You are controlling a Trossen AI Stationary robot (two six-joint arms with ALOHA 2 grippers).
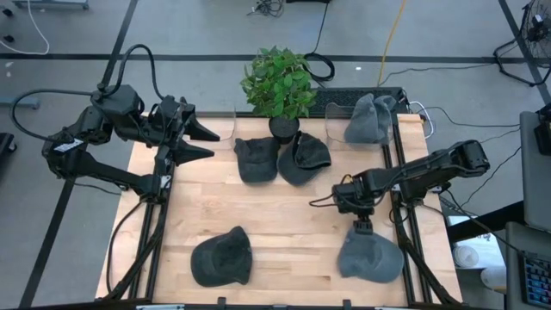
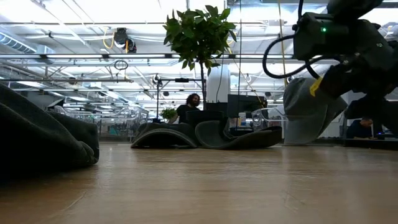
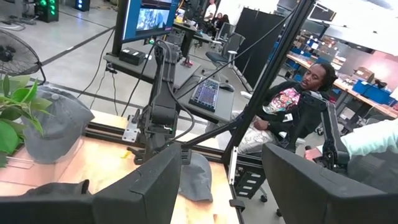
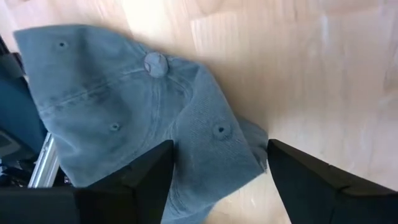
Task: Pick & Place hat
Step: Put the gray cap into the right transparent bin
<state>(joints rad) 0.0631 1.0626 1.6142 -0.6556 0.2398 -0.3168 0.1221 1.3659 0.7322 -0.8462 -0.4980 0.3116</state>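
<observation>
The grey-blue hat (image 1: 370, 256) lies crown up at the table's near right, one side over the right rail. In the right wrist view the hat (image 4: 124, 106) shows its top button and eyelets. My right gripper (image 1: 362, 226) hovers open just over the hat's far edge. In its wrist view the right gripper (image 4: 221, 180) has its fingers on either side of a raised fold of the crown. My left gripper (image 1: 205, 142) waits open above the table's far left corner. In its own view the left gripper (image 3: 221, 193) points out across the room.
A dark hat (image 1: 221, 257) lies near left. Two dark hats (image 1: 281, 158) lie mid-far, in front of a potted plant (image 1: 278, 84). Another grey hat (image 1: 370, 119) sits on a clear container at far right. Bare wood (image 1: 284, 215) fills the middle. A person (image 3: 292, 99) sits beyond the table.
</observation>
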